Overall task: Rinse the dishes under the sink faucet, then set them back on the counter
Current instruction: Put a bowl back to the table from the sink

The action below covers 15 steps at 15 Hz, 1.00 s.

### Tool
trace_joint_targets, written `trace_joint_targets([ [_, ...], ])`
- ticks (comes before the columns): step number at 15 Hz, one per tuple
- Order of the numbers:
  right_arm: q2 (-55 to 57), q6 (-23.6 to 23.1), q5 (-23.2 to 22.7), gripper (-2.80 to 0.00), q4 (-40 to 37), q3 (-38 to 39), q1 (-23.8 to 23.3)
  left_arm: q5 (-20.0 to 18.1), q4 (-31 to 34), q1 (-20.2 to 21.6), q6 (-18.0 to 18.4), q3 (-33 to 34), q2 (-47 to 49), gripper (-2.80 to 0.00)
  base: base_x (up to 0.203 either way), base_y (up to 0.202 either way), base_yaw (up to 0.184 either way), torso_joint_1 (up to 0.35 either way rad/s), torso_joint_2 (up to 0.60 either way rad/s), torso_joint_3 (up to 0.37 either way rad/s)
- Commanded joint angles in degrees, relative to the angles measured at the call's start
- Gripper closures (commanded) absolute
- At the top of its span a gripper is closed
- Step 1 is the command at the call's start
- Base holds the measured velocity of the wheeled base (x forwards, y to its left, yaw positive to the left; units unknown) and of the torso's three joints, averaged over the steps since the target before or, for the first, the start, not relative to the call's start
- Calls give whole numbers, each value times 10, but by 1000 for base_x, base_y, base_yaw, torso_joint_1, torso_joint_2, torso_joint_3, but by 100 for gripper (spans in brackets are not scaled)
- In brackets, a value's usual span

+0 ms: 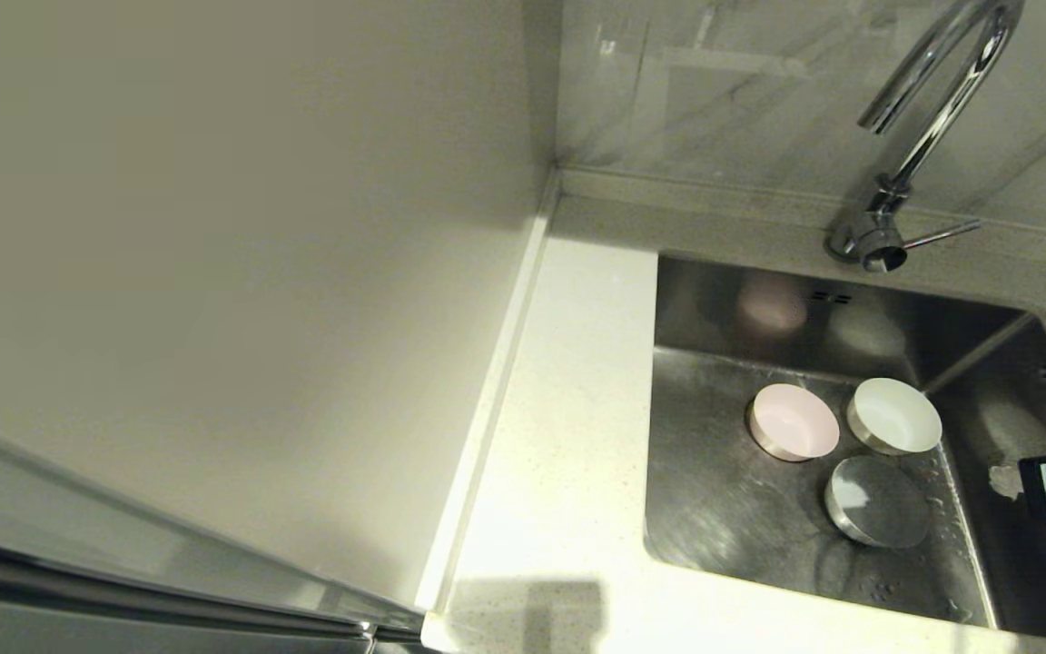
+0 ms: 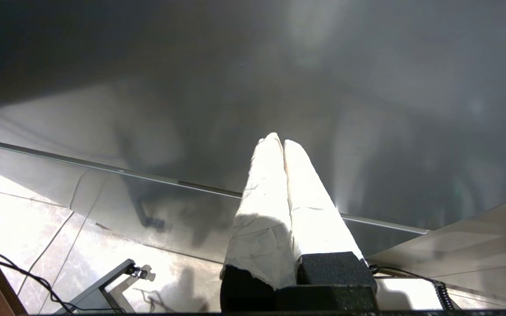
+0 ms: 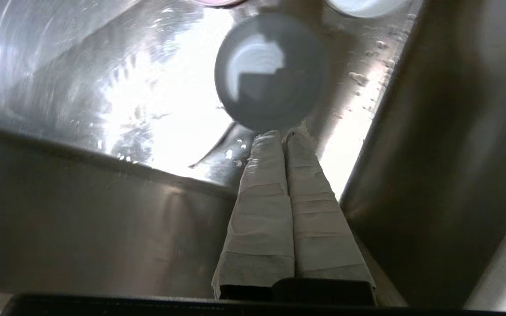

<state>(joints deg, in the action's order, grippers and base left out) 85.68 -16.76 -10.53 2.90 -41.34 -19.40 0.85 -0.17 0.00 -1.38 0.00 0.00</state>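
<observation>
Head view is showing you three dishes sitting in the sink (image 1: 695, 472): a pale pink bowl (image 1: 794, 421) and a white bowl (image 1: 893, 415) lying side by side toward the back, and a third bowl (image 1: 877, 500) lying in front of them, shadowed and reflecting light off its inside. The faucet (image 1: 927, 118) is standing behind the basin with its spout arching over the back wall and its side lever pointing away to the right. The counter (image 1: 568, 436) is running along the sink's left side. Your right gripper (image 3: 284, 134) is hanging low inside the sink, its taped fingers (image 3: 262, 206) pressing together with nothing between them, tips hanging clear of the shadowed bowl, off to its right. Your left gripper (image 2: 283, 142) is idling away from the sink, facing a dark glossy panel above a tiled floor (image 2: 20, 224), its wrapped fingers likewise pressing together and holding nothing. Droplets are dotting the basin floor beside the shadowed bowl.
</observation>
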Motion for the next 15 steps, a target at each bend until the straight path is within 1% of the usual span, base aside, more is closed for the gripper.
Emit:
trace_joint_targets([
  [1,31,-1,11,0,16,0,26,0,0,0,0,0,-2,0,0,0,0,0,0,0],
  [4,79,-4,43,0,77,0,46,0,0,0,0,0,-2,0,0,0,0,0,0,0],
  [6,104,-15,60,0,103,-4,50,1,0,-1,0,0,-2,0,0,0,0,0,0,0],
  [7,114,-28,62,-280,118,-5,49,0,0,0,0,0,-2,0,0,0,0,0,0,0],
  [11,168,-43,66,-280,151,-31,49,0,0,0,0,0,-2,0,0,0,0,0,0,0],
  [13,202,-82,77,-280,178,-54,50,1,0,-1,0,0,-2,0,0,0,0,0,0,0],
  [15,244,-124,86,-280,242,-71,51,0,0,-1,0,0,-2,0,0,0,0,0,0,0],
])
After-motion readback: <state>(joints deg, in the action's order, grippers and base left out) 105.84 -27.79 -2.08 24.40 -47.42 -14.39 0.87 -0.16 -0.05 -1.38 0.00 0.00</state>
